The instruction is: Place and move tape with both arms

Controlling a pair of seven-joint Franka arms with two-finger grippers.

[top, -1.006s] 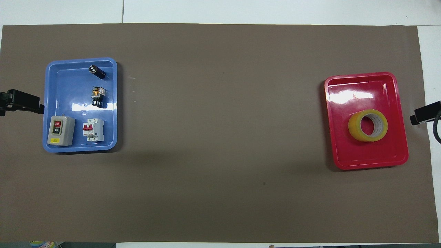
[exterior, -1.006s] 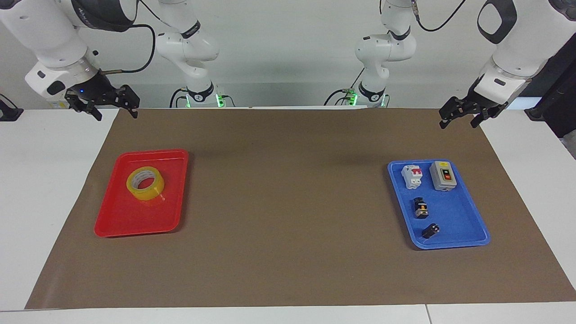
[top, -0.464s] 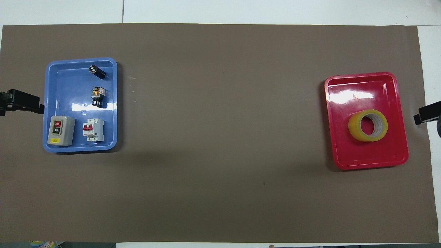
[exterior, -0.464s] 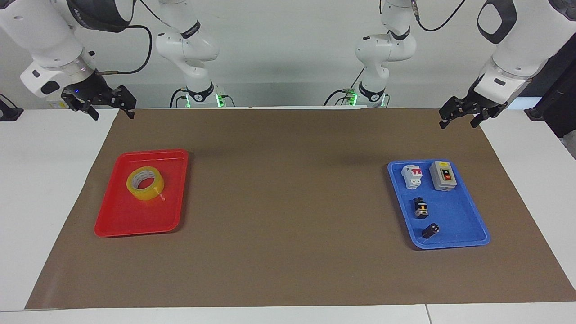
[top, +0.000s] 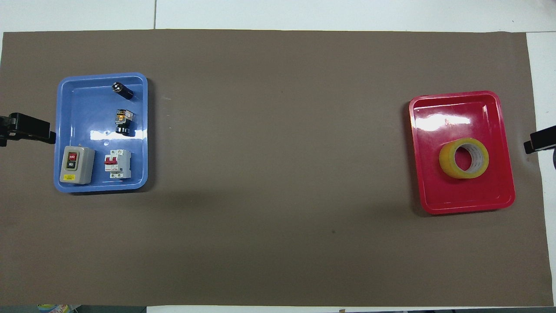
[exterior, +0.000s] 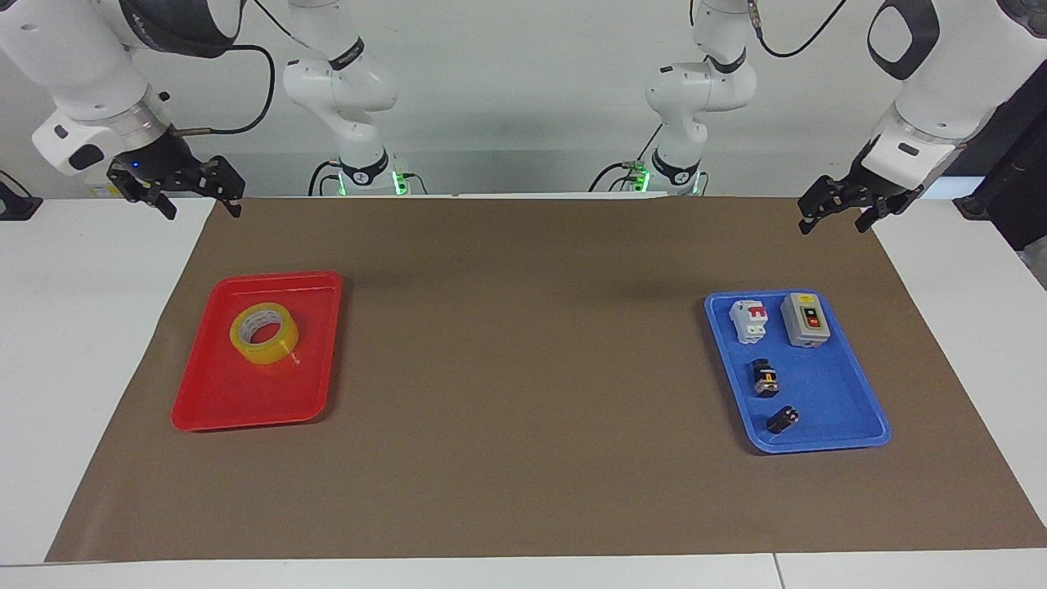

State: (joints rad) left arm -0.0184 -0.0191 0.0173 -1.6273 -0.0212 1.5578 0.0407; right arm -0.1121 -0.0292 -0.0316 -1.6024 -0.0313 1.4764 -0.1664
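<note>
My yellow translucent tape roll [exterior: 264, 334] lies flat in the red plastic tray [exterior: 237, 405], left of frame in the facing view. My right hand [exterior: 176, 190] hovers upper left, fingers spread, empty; my left hand [exterior: 842, 209] upper right, spread, empty too.

Two high opposing views, shared mat [exterior: 523, 368]
</note>
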